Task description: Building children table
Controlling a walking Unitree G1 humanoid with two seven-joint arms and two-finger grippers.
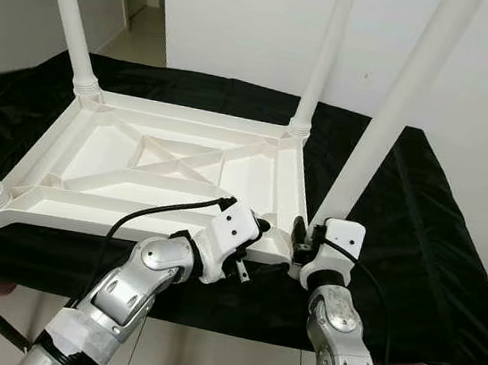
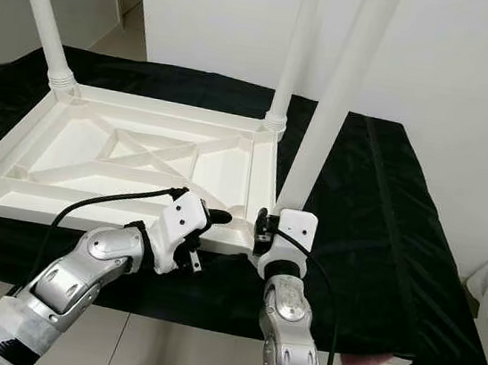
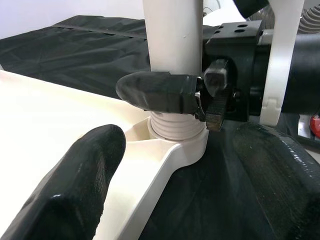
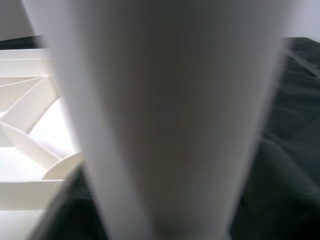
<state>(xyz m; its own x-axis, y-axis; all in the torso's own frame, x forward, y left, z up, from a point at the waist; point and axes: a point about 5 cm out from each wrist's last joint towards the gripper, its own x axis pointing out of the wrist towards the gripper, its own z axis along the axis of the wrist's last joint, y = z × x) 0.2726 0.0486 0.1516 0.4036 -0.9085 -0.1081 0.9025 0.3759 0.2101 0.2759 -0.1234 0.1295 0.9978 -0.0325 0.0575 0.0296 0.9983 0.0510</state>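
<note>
A black cloth [image 1: 415, 250] covers the support; the upturned white table [image 1: 164, 172] (legs up) lies toward nine o'clock.

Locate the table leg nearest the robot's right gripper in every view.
Left eye view: near leg, right of centre, rising from the tabletop's near right corner.
Right eye view: centre.
Left wrist view: top centre, above its ribbed base.
Right wrist view: blurred, across the middle.
Shared landmark: black cloth.
</note>
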